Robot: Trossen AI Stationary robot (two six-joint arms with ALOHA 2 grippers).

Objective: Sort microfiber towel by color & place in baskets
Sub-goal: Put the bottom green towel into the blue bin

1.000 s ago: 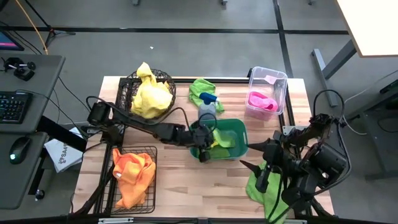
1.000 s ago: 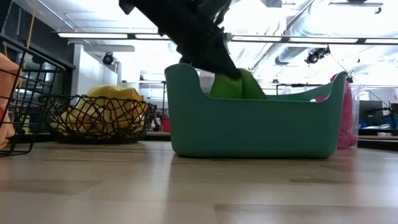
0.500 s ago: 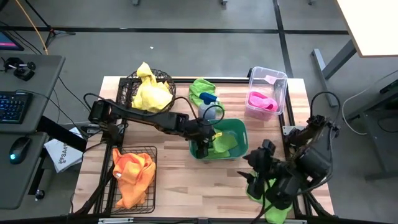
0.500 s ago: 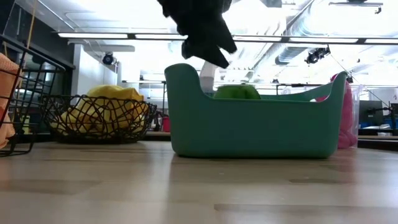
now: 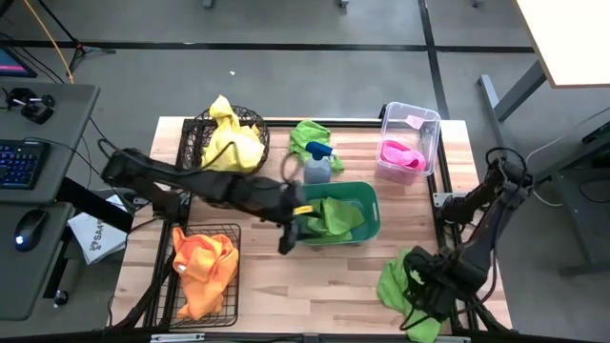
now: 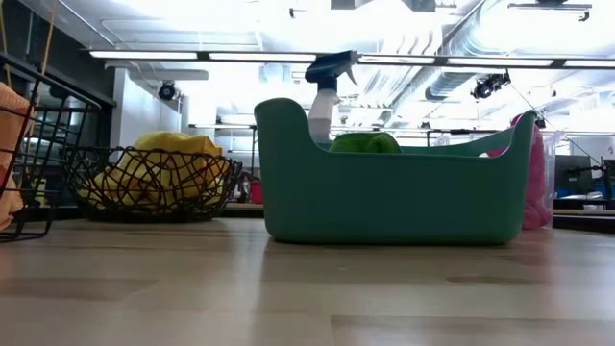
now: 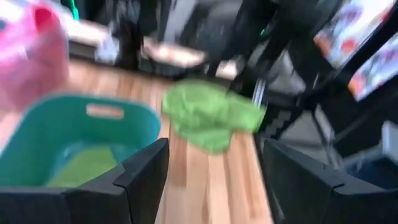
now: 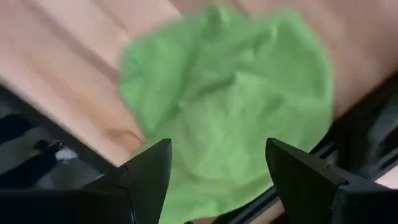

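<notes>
Towels sit partly sorted across the desk [image 5: 276,286]. Yellow towels [image 5: 229,143] heap in the round dark wire basket [image 5: 202,129] at the far left corner, and an orange towel [image 5: 203,267] fills the rectangular black wire basket [image 5: 229,233] at the near left corner. A pink towel [image 5: 402,154] lies in the clear plastic bin [image 5: 424,119] at the far right corner. In the middle stands the teal-green plastic tub [image 5: 367,205] with a lime green towel [image 5: 334,217] inside it. A blue-grey spray bottle [image 5: 317,164] stands just beyond the tub, beside another lime green towel [image 5: 307,133] lying loose by the far edge.

The left tool [image 5: 286,236] hangs at the tub's left end, its fingers spread wide and holding nothing. The right tool [image 5: 419,286] is over a lime green towel [image 5: 393,284] crumpled at the near right corner, partly draped over the desk's edge; its fingers [image 8: 146,177] stand wide apart above the cloth, not touching it
</notes>
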